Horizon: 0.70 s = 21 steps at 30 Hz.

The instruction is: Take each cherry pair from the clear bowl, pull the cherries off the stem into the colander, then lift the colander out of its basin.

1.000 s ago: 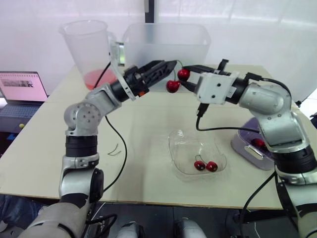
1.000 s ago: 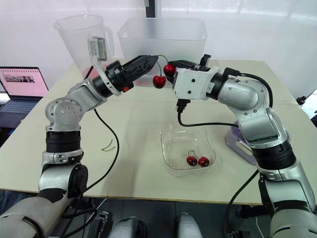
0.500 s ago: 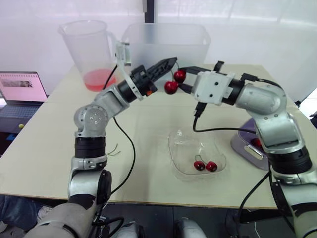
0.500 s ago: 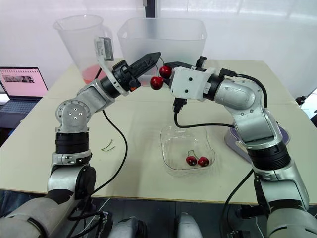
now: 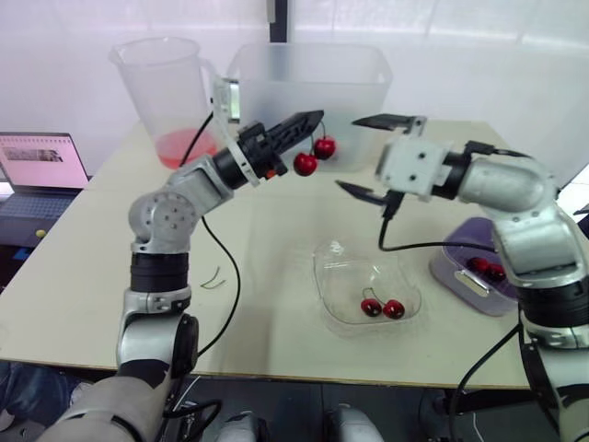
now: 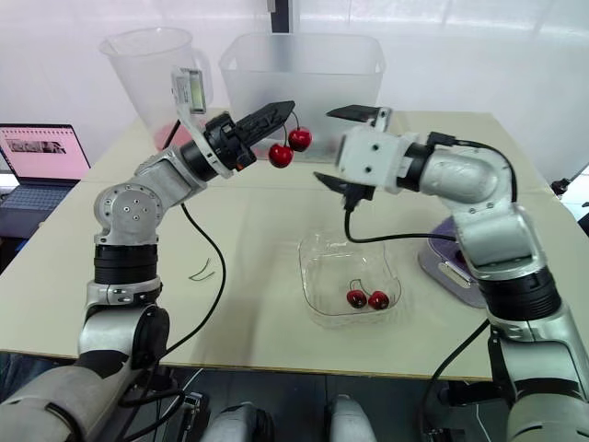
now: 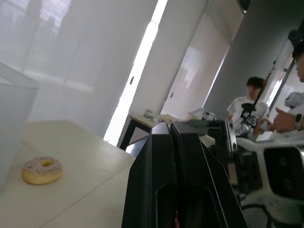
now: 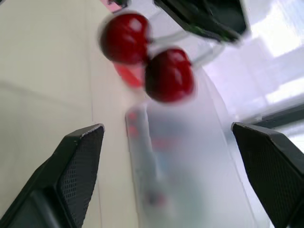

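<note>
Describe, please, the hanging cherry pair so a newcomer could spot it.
Before the big translucent tub on the table, the left gripper holds up a cherry pair. It dangles midair, unlike the pair lying in the clear bowl.

Lower centre: clear plastic bowl point(image 5: 333, 269) holding a red cherry pair point(image 5: 382, 308); purple basin point(image 5: 453, 269) to its right; translucent plastic jug point(image 5: 161, 87) upper left.

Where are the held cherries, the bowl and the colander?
held cherries point(image 5: 305, 164), left eye view, on the lower cherry.
bowl point(image 5: 322, 276), left eye view, on its left wall.
colander point(image 5: 449, 265), left eye view, on its purple rim.
</note>
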{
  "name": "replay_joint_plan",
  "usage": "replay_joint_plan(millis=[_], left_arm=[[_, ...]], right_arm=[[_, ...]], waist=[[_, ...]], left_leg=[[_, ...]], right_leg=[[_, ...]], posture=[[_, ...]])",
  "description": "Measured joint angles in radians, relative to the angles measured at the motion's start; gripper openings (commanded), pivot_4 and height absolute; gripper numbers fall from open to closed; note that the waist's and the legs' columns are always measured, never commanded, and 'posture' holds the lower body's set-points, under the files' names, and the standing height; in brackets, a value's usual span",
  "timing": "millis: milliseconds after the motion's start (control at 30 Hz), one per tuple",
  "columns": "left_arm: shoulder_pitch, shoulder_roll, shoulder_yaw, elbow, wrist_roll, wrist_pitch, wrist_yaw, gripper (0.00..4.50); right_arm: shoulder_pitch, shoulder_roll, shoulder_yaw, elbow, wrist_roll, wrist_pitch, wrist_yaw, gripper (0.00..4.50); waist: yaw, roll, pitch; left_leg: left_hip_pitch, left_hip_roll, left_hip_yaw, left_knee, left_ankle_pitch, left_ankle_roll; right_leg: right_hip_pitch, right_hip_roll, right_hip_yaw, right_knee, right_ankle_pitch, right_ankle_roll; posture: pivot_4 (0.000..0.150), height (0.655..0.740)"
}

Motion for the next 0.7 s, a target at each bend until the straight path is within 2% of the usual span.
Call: replay_joint_plan(millis=[133, 233, 333, 467, 700], left_arm=[[0.012, 0.071, -0.052, -0.015, 0.028, 0.000, -0.121, 0.00], [0.044, 0.078, -0.097, -0.054, 0.023, 0.023, -0.186, 0.00], [0.064, 0.079, -0.119, -0.091, 0.002, 0.053, -0.226, 0.00], [0.067, 0.080, -0.118, -0.123, -0.027, 0.087, -0.238, 0.00], [0.083, 0.080, -0.118, -0.145, -0.042, 0.102, -0.239, 0.00]], right_arm=[[-0.022, 0.040, -0.229, 0.018, 0.350, 0.499, 0.004, 4.42], [-0.020, 0.102, -0.367, 0.022, 0.591, 0.701, 0.003, 4.42], [-0.005, 0.113, -0.410, 0.009, 0.772, 0.866, 0.000, 4.42], [0.043, 0.172, -0.378, -0.049, 0.883, 0.936, -0.037, 4.42], [0.110, 0.178, -0.296, -0.111, 0.914, 0.910, -0.052, 4.42]], waist=[[0.001, 0.000, 0.000], [0.001, 0.000, 0.000], [0.000, 0.000, 0.000], [-0.001, 0.000, 0.000], [0.002, 0.000, 0.000]], left_leg=[[0.000, 0.001, -0.001, 0.000, 0.000, 0.000], [0.000, 0.001, -0.001, 0.000, 0.000, 0.000], [0.000, 0.001, -0.002, 0.000, 0.000, 0.000], [0.000, 0.001, -0.002, 0.000, 0.000, 0.000], [0.000, 0.000, -0.002, 0.000, 0.000, 0.000]], right_leg=[[0.000, 0.000, -0.001, 0.000, 0.000, 0.000], [0.001, 0.000, -0.001, 0.000, 0.000, 0.000], [0.001, -0.001, -0.001, 0.000, 0.000, 0.000], [0.001, -0.001, -0.001, 0.000, 0.000, 0.000], [0.001, -0.001, -0.001, -0.001, 0.000, 0.000]], posture=[[0.150, 0.7131], [0.150, 0.7131], [0.150, 0.7131], [0.150, 0.7131], [0.150, 0.7131]])
